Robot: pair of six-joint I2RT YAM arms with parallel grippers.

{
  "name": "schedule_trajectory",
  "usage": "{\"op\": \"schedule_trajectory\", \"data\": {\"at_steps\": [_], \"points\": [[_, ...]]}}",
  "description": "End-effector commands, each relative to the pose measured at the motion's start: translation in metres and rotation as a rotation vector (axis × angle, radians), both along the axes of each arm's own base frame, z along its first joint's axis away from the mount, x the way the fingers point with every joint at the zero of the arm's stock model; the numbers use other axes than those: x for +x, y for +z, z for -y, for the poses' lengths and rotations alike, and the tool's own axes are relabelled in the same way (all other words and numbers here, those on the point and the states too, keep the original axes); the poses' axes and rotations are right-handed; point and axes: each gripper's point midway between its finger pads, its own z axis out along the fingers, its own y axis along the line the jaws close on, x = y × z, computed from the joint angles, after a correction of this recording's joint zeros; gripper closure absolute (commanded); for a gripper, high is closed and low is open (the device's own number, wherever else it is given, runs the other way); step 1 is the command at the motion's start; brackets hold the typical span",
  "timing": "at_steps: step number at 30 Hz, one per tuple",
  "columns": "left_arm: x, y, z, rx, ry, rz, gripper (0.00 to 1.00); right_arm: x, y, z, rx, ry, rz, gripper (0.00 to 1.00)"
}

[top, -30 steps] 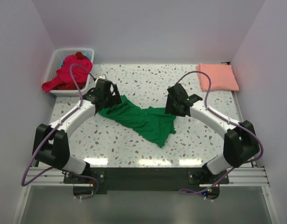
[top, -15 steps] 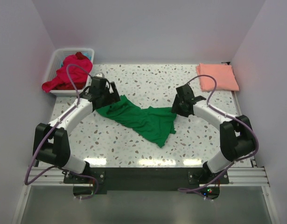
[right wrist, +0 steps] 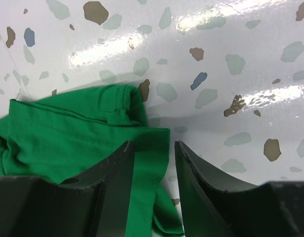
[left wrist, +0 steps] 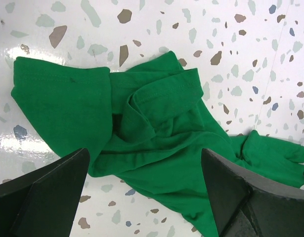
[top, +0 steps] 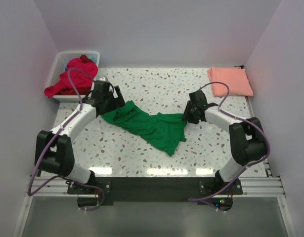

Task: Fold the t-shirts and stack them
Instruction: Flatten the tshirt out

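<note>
A bright green t-shirt (top: pixel 147 123) lies crumpled across the middle of the table, also seen in the left wrist view (left wrist: pixel 156 123) and the right wrist view (right wrist: pixel 67 138). My left gripper (top: pixel 113 101) hovers over its left end, jaws wide open (left wrist: pixel 144 153), touching nothing. My right gripper (top: pixel 187 115) is low at the shirt's right edge. Its jaws (right wrist: pixel 152 144) are half closed and straddle a flap of green cloth, with a gap still showing on one side. A salmon-pink t-shirt (top: pixel 230 81) lies folded at the back right.
A white basket (top: pixel 59 60) at the back left holds red and magenta t-shirts (top: pixel 67 83), which spill over its front rim. White walls close in the speckled table (top: pixel 152 89) on three sides.
My right gripper has dropped to the green shirt's right edge and its jaws have narrowed around the cloth. My left gripper has shifted slightly back and left, still wide open.
</note>
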Motion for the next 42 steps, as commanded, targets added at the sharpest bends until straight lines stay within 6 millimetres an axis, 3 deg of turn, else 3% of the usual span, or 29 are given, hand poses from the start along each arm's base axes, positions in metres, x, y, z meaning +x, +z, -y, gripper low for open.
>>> {"op": "schedule_trajectory", "data": {"at_steps": [1,10,13,15,17,21,24,28,29,31,32,35,42], "points": [[0.013,0.028,0.000,-0.016,-0.015,0.088,0.00,0.004,-0.008,-0.009,0.040,0.015,0.003,0.58],[0.011,0.036,-0.005,-0.011,-0.009,0.103,0.00,0.002,-0.022,-0.014,0.066,0.030,-0.022,0.62],[0.010,0.037,-0.006,-0.010,-0.006,0.106,0.00,0.002,-0.020,-0.016,0.073,0.035,-0.021,0.69],[0.009,0.038,-0.007,-0.012,-0.004,0.107,0.00,0.003,-0.018,-0.016,0.073,0.035,-0.019,0.78],[0.009,0.038,-0.007,-0.013,-0.005,0.109,0.00,0.002,-0.017,-0.016,0.073,0.035,-0.021,0.98],[0.007,0.040,-0.007,-0.017,-0.002,0.114,0.00,0.003,-0.003,-0.014,0.068,0.034,-0.003,1.00],[0.005,0.038,-0.006,-0.021,-0.010,0.110,0.00,0.004,0.018,-0.005,0.032,0.012,0.033,1.00],[0.001,0.036,-0.004,-0.024,-0.028,0.106,0.00,0.006,0.064,0.020,-0.055,-0.067,0.129,1.00],[0.000,0.035,-0.004,-0.024,-0.031,0.101,0.00,0.005,0.087,0.026,-0.062,-0.085,0.171,1.00],[0.000,0.033,-0.002,-0.027,-0.044,0.099,0.02,0.005,0.109,0.035,-0.091,-0.110,0.223,1.00],[0.000,0.033,-0.001,-0.030,-0.049,0.101,0.02,0.004,0.130,0.044,-0.111,-0.137,0.272,1.00],[0.001,0.030,0.003,-0.045,-0.068,0.095,0.06,0.002,0.163,0.056,-0.140,-0.175,0.341,1.00],[0.008,0.025,0.019,-0.095,-0.129,0.088,0.16,-0.009,0.203,0.078,-0.162,-0.278,0.424,1.00]]}}
